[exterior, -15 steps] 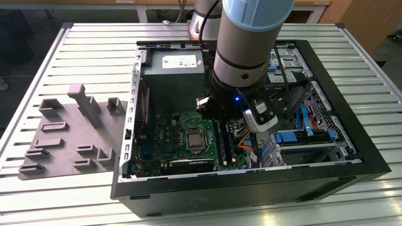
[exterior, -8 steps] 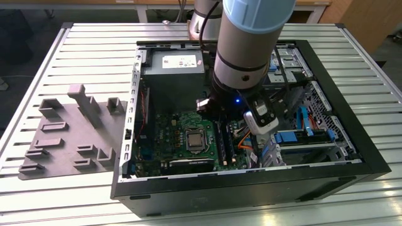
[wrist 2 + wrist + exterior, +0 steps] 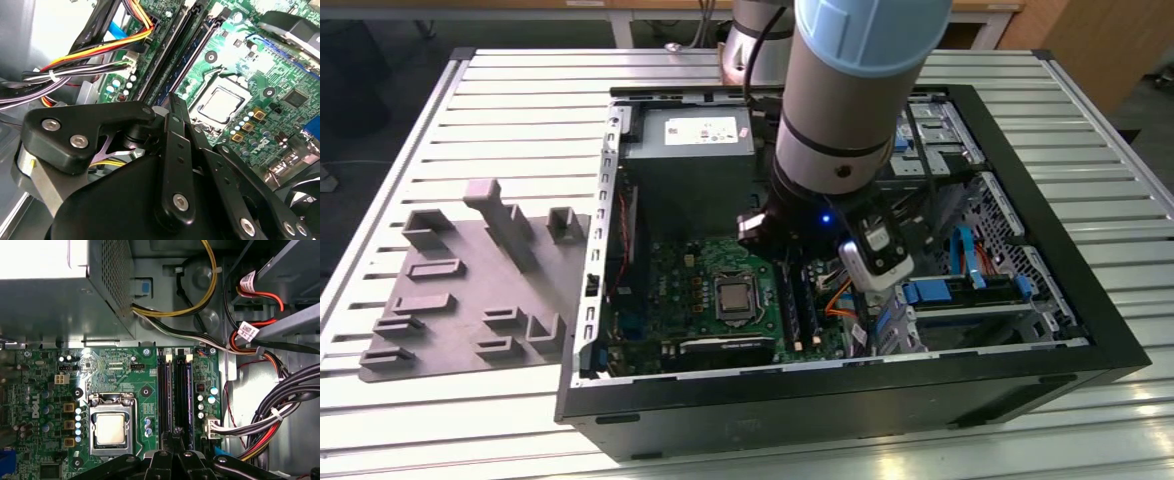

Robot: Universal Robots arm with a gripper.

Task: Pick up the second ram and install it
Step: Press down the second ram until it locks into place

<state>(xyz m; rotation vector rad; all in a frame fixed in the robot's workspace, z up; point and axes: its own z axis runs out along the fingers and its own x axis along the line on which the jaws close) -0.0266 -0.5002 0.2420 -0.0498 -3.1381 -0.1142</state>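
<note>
The second ram [image 3: 189, 54] is a thin dark blue-green stick standing on edge among the black slot rails [image 3: 162, 390] of the green motherboard [image 3: 115, 370]. It runs beside the processor socket [image 3: 110, 429]. In the first wrist view the second ram [image 3: 176, 390] leads straight to my gripper [image 3: 176, 432]. The gripper [image 3: 172, 102] has its black fingers [image 3: 176, 145] drawn together, tips right at the near end of the stick's top edge. I cannot tell whether they press on it. In the exterior view the arm [image 3: 841, 110] reaches down into the open computer case [image 3: 854, 400].
Bundles of coloured cables [image 3: 260, 420] run close beside the slots. The grey power supply [image 3: 687, 140] fills the case's far end, and drive bays [image 3: 974, 290] line the exterior view's right. A grey plastic tray with upright blocks [image 3: 467, 290] lies outside, at the exterior view's left.
</note>
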